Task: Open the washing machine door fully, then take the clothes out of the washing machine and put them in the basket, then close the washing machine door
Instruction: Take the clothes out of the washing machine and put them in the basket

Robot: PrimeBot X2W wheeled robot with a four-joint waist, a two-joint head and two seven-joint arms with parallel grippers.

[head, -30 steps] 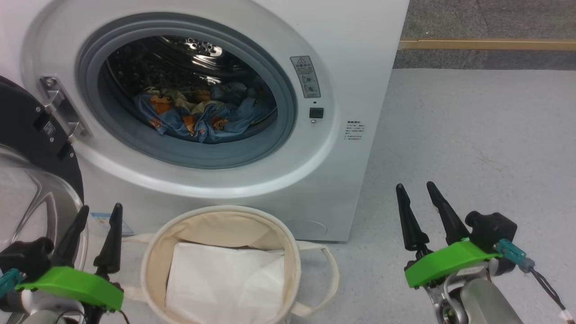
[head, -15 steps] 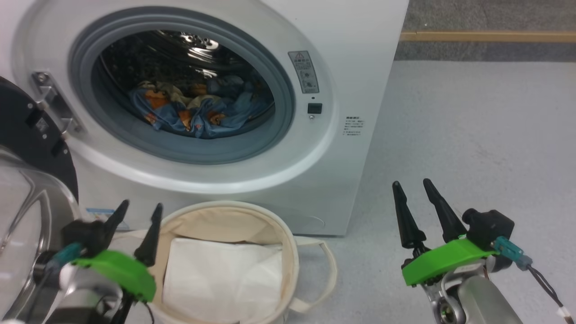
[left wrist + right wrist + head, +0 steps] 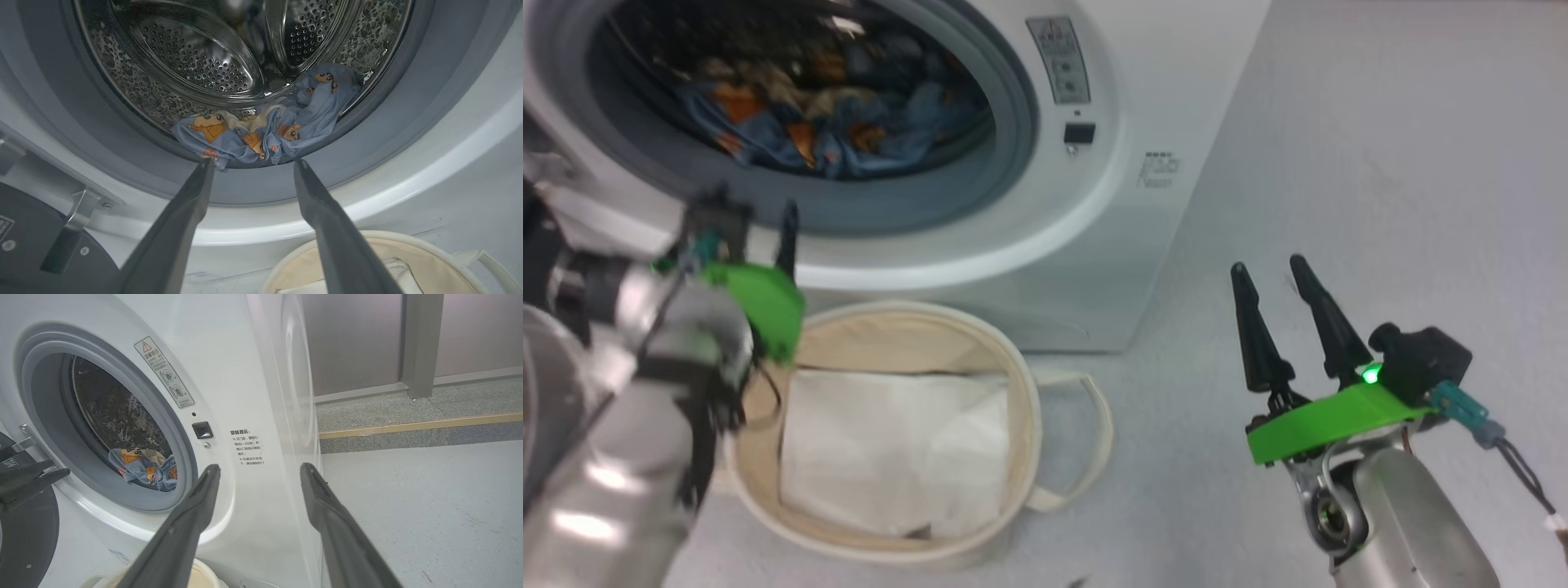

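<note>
Blue clothes [image 3: 261, 130] are left in the drum [image 3: 196, 61], upper middle; the door [image 3: 24, 253] seems opened; left gripper [image 3: 253, 162] and right gripper [image 3: 259, 467] are spread wide, empty.

Head looks down; both wrists face the washing machine [image 3: 1152, 73].

The right gripper [image 3: 1267, 263] had two long black fingers [image 3: 1255, 335], tapering to points, on a bright green plate [image 3: 1327, 420]. A small green light [image 3: 1370, 375] glowed beside a black camera block [image 3: 1425, 363]. A teal plug [image 3: 1462, 408] fed a thin dark cable [image 3: 1521, 469]. The forearm [image 3: 1413, 523] was silver-grey and rounded. The left gripper [image 3: 756, 208], blurred, bore the same green plate, black block and shiny silver forearm. In the wrist views the fingers looked dark grey.
</note>
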